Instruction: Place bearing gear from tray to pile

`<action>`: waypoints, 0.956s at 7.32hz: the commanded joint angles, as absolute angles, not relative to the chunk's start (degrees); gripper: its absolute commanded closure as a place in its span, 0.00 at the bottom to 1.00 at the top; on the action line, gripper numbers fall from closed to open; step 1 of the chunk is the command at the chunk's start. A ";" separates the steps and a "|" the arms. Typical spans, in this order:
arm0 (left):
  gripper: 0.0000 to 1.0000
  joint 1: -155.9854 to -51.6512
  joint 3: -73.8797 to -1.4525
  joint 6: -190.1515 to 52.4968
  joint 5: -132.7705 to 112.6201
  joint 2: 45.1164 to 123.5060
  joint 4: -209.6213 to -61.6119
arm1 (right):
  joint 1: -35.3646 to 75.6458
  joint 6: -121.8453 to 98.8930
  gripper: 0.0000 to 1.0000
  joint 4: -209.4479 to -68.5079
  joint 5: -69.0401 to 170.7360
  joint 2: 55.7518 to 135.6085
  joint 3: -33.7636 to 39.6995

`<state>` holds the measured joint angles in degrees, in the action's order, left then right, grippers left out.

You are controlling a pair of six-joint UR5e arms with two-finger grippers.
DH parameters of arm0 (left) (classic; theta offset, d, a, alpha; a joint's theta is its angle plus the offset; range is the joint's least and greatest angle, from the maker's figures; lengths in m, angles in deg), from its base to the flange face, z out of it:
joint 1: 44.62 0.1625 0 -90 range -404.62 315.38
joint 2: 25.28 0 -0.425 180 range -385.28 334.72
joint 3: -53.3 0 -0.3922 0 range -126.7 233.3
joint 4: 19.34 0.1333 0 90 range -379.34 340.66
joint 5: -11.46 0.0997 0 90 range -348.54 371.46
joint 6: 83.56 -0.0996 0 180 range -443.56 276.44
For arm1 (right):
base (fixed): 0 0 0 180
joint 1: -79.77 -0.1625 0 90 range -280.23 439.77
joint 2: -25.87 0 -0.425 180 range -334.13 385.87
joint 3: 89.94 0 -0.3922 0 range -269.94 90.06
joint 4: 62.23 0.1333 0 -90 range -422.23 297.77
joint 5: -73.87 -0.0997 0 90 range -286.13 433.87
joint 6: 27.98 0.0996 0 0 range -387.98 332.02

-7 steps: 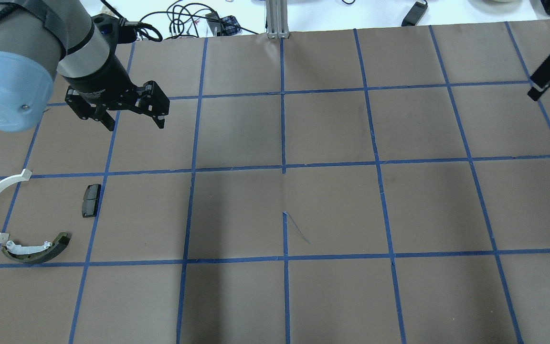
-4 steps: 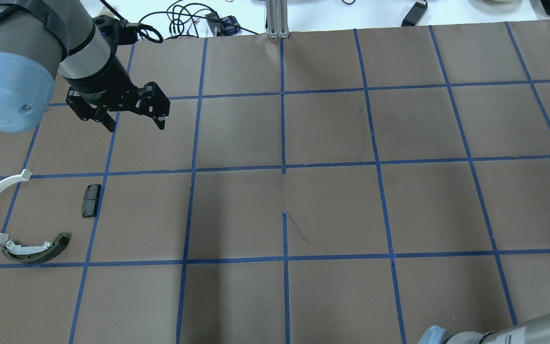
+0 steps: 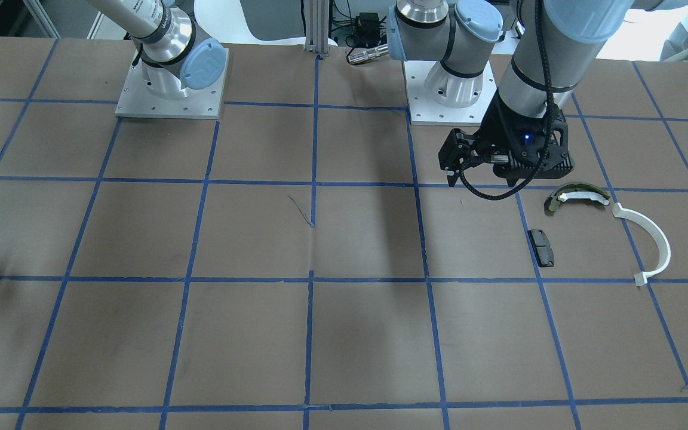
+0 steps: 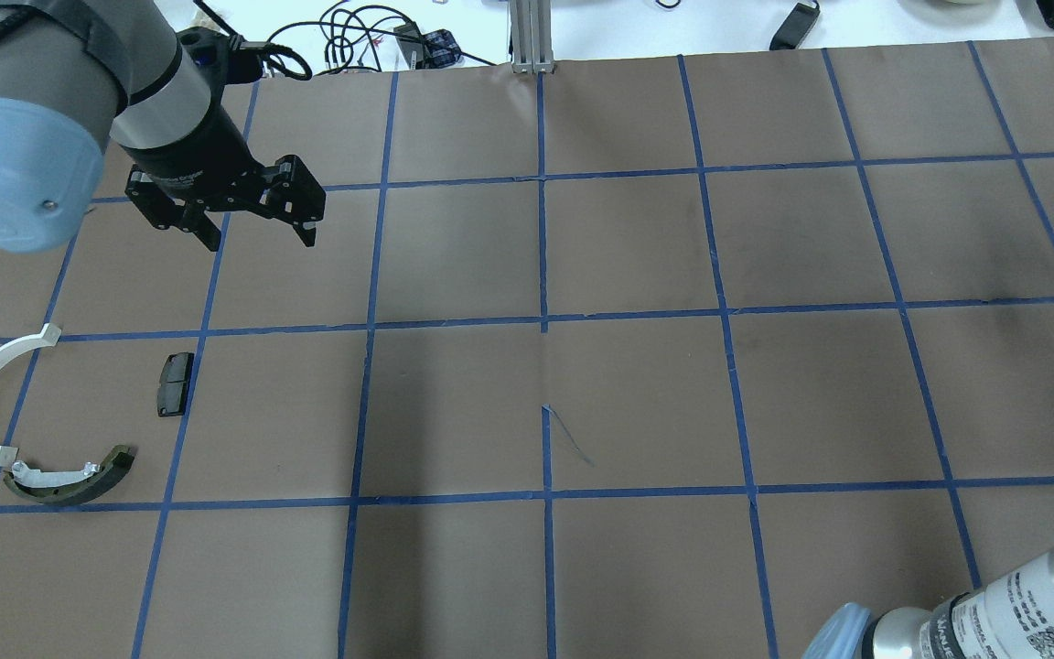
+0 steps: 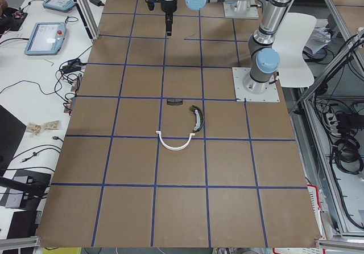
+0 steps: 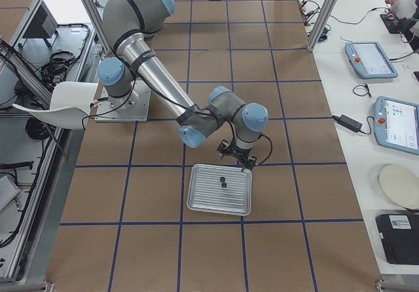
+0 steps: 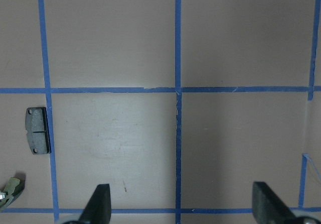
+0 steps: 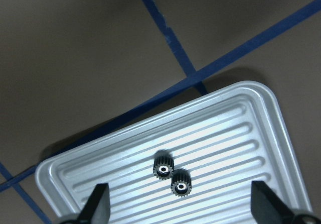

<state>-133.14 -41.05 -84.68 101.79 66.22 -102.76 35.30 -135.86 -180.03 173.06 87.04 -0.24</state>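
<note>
Bearing gears (image 8: 163,169), two touching on the tray (image 8: 251,133), seen between the right tool (image 8: 180,193) fingers, tool released, empty

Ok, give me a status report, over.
Left gripper open, empty, near pile. Right gripper open above tray; two gears inside, ungrasped. Nothing between fingers and gears.

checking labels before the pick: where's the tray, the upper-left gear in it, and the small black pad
tray (image 8: 228,133): right wrist view, bare ridged floor near its right side
upper-left gear (image 8: 163,169): right wrist view, its centre hub
small black pad (image 7: 37,130): left wrist view, middle of its face
</note>
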 commanded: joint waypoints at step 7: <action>0.00 -133.13 -41.09 -84.61 102.51 65.86 -102.22 | 40.66 -151.11 0.08 -192.83 168.79 85.64 9.98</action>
